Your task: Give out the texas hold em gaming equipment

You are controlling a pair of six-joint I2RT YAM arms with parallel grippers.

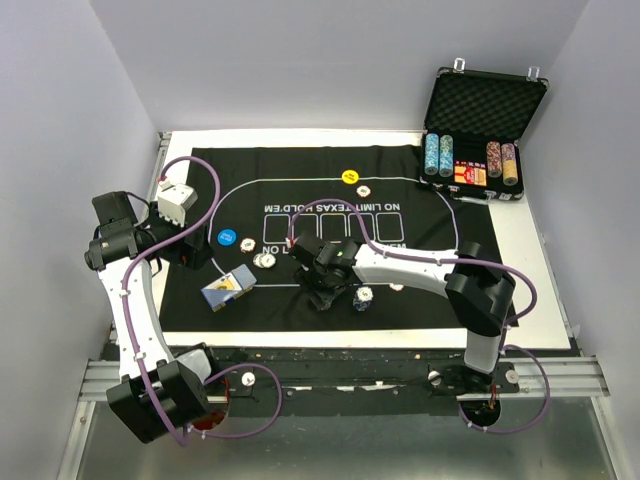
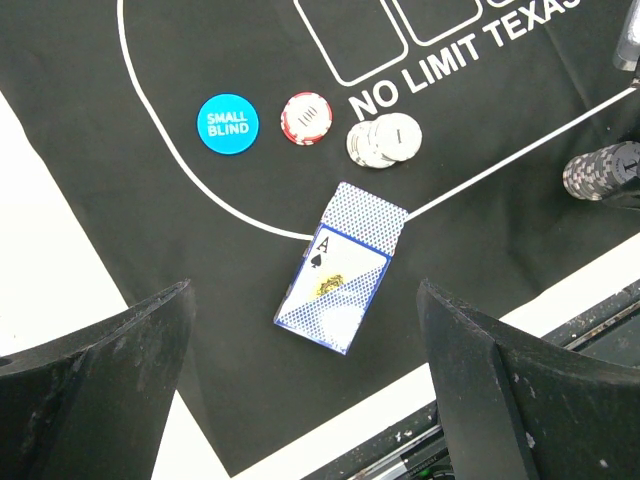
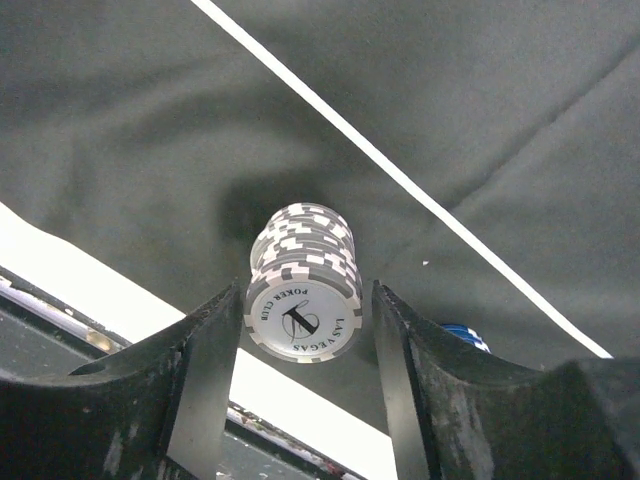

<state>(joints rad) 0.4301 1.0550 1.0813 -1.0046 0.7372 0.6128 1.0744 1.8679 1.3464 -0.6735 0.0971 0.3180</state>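
Grey-white chip stack [image 3: 303, 285] upright near mat [image 3: 150, 120] edge; deck box [image 2: 343, 268] flat (ace up); blue button [image 2: 227, 124] beside red chip [image 2: 306, 118].

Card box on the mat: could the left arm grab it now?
Probably yes: the left end effector is open and aimed at the card box, nothing lies between them, and the nearest chips sit beyond.

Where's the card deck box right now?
Top view: the deck box lies on the near-left part of the mat, just below the blue Small Blind disc in that picture.
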